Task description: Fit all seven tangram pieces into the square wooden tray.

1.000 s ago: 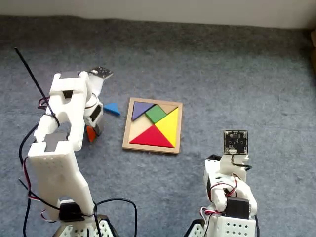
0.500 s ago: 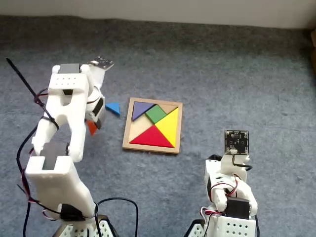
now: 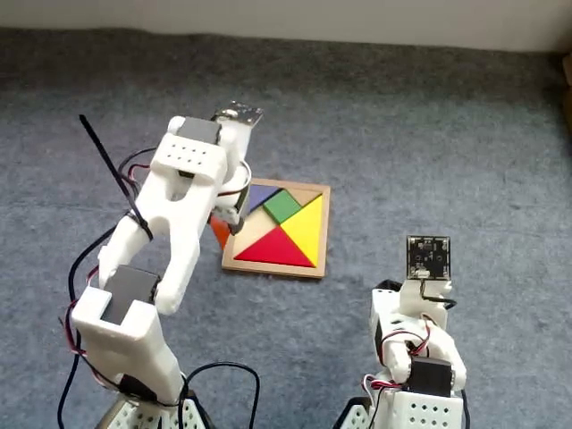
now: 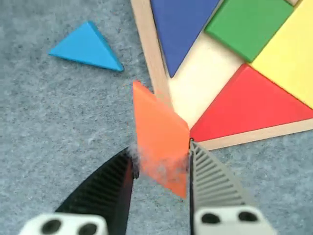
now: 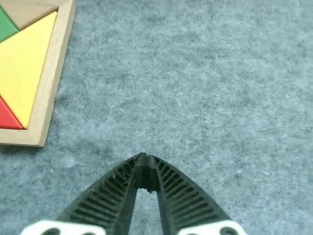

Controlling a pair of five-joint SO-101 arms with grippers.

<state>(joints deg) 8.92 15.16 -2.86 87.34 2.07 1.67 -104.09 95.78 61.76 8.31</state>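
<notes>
Orange piece (image 4: 161, 132), a parallelogram, sits clamped between the two fingers of the left pincer (image 4: 161, 151), tilted over the rim of the square wooden tray (image 4: 149, 54). Inside the tray lie the purple triangle (image 4: 181, 24), green square (image 4: 244, 24), yellow triangle (image 4: 288, 63) and red triangle (image 4: 249, 107), with bare wood between purple and red. The blue triangle (image 4: 88, 49) lies on the grey carpet (image 4: 49, 122) just outside that rim. The right pincer (image 5: 144, 160) is closed on nothing, apart from the tray's corner.
</notes>
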